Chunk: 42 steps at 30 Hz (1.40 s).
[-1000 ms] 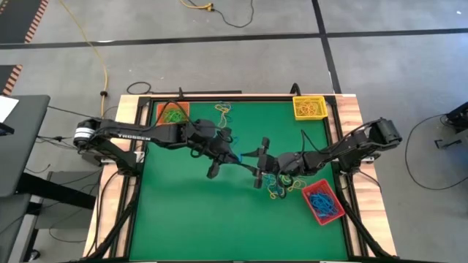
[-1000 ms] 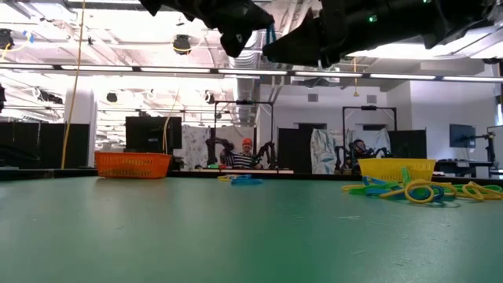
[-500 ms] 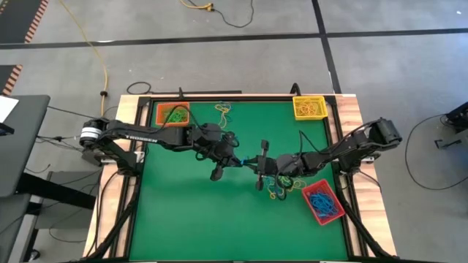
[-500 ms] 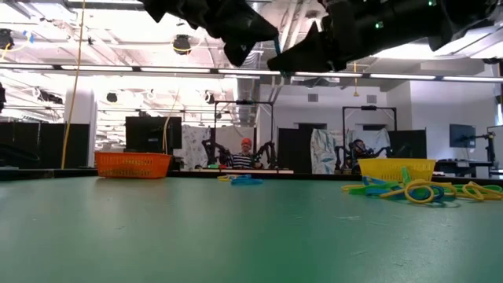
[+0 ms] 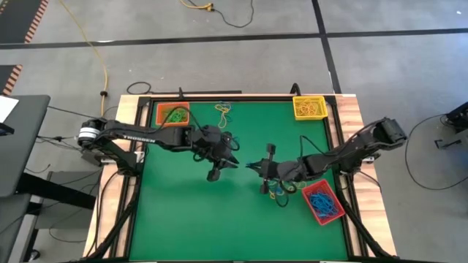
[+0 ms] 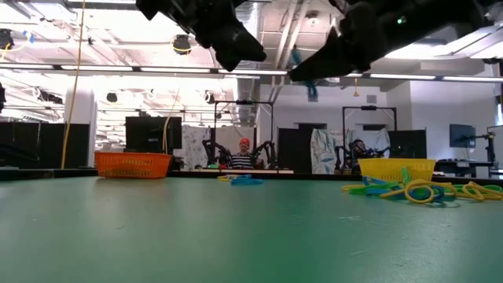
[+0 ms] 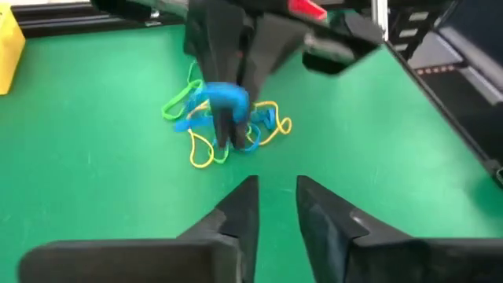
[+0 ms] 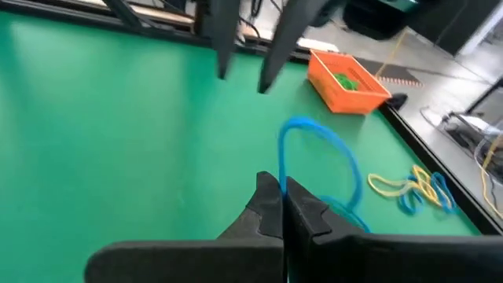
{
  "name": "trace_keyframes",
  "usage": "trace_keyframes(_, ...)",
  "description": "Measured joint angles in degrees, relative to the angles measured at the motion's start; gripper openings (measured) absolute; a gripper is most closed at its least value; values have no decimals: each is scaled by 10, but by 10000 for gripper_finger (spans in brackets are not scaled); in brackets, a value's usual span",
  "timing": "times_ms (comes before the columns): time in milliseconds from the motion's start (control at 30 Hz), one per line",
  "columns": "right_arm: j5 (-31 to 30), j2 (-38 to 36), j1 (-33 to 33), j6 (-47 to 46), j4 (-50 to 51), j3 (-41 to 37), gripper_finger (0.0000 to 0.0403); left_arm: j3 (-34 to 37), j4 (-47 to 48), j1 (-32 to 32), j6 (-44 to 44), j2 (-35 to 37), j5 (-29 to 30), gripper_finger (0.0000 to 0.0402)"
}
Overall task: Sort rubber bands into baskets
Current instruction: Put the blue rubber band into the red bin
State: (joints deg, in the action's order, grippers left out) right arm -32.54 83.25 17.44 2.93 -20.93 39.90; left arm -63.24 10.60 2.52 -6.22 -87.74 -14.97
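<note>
A blue rubber band (image 8: 318,149) is up in the air over the middle of the green table, with my right gripper (image 8: 281,196) shut on it. My left gripper (image 7: 277,206) faces it from the table's left, a short way off, open with nothing between its fingers. Under the right arm, loose yellow, blue and green rubber bands (image 5: 278,191) lie flat on the table. The orange basket (image 5: 172,113) holding green bands stands at the far left, the yellow basket (image 5: 308,107) at the far right, and the red basket (image 5: 322,202) with blue bands at the near right. My right gripper pinches one spot of the blue band's strand (image 8: 281,161) between its two fingertips. The fingers come from the table's right, slanting a little downward. The rest of the loop stands out beyond the fingertips, slack and lifted clear of the table.
A second small heap of bands (image 5: 223,111) lies by the far edge between the orange and yellow baskets. A raised black frame and wooden border (image 5: 349,109) run round the green mat. The near half of the mat (image 5: 212,219) has free room.
The blue band has passed from my left gripper to my right one. My right gripper has taken hold of it, my left gripper has let go. My right gripper has then drawn back only slightly toward the table's right with the band, clear of the table.
</note>
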Motion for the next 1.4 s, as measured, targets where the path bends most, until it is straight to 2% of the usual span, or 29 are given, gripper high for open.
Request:
trace_keyframes(233,-6,-72,33,-77,150,0,14,0,31,-10,-25,0,23,127)
trace_keyframes(333,-5,-110,55,-134,245,0,14,6,37,-10,-26,0,23,134)
trace_keyframes(467,21,-162,95,-240,381,0,14,50,12,-11,-23,0,24,133)
trace_keyframes(833,152,-267,234,-599,696,0,14,208,-189,-12,14,0,23,133)
trace_keyframes(967,211,-278,278,-707,749,0,14,246,-236,-12,24,0,40,132)
trace_keyframes(1133,278,-274,317,-807,770,0,17,256,-241,-12,27,0,71,132)
trace_keyframes(1400,297,-249,347,-898,768,0,29,257,-253,-12,21,0,83,132)
